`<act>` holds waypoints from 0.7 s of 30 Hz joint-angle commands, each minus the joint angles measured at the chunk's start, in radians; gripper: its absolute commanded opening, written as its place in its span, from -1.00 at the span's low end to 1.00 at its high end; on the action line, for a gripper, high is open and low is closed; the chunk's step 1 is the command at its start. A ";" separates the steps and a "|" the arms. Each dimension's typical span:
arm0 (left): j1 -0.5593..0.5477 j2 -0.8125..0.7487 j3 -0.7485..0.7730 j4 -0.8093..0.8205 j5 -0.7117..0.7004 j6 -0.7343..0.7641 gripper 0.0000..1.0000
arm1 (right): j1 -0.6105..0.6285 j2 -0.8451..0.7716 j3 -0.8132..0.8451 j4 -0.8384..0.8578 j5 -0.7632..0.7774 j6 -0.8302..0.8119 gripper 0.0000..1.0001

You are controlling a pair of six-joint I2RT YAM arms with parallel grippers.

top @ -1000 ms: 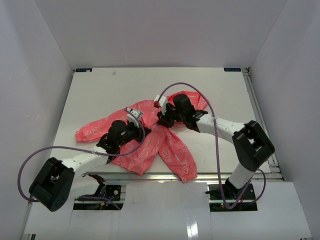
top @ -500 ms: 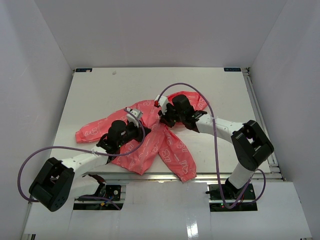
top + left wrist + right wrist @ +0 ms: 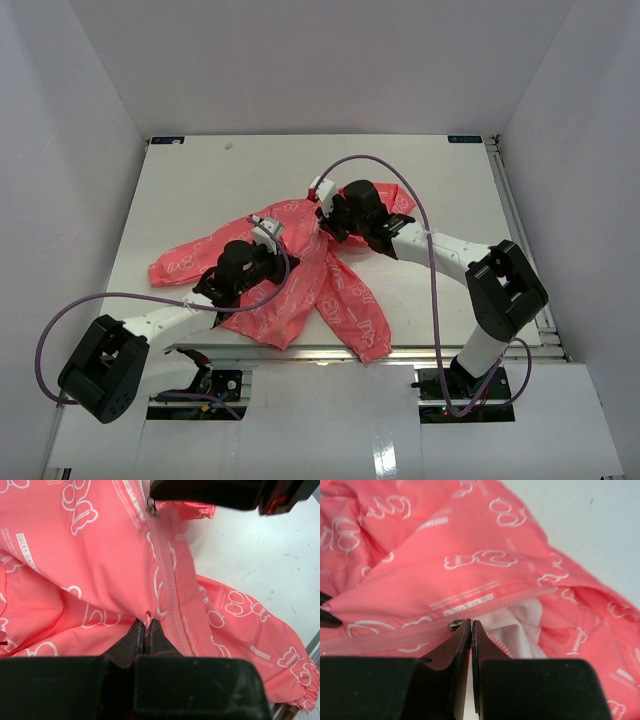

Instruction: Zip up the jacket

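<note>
Sprawling across the near middle of the worktop (image 3: pixel 200 180), the jacket (image 3: pixel 300 285) leaves bare surface along the far edge and down both sides, all boxed in by white walls (image 3: pixel 300 60). One sleeve (image 3: pixel 180 265) reaches left; the other sleeve (image 3: pixel 358 318) runs to the near edge. The left arm (image 3: pixel 170 318) comes in from the near left, and its left jaws are shut on a small pinch of jacket fabric beside the zipper. The right arm (image 3: pixel 440 250) bends in from the right. Its right jaws are pressed together against the zipper slider (image 3: pixel 454 625), though whether the pull is pinched cannot be told. The zipper (image 3: pixel 167 580) stretches between the two, joined up to the slider, with white lining (image 3: pixel 520 622) showing beyond it. The jacket's long axis runs diagonally, from near left to far right.
</note>
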 commanded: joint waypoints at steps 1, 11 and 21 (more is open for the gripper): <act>0.000 -0.036 0.029 -0.019 -0.015 -0.015 -1.00 | -0.007 -0.051 0.109 -0.031 0.071 -0.018 -0.84; 0.000 -0.086 0.012 -0.010 -0.005 -0.014 -1.00 | -0.005 -0.050 0.082 -0.025 0.069 -0.038 -0.85; 0.000 -0.119 0.002 -0.020 -0.001 -0.040 -1.00 | -0.150 0.084 0.198 -0.017 0.082 -0.001 -0.84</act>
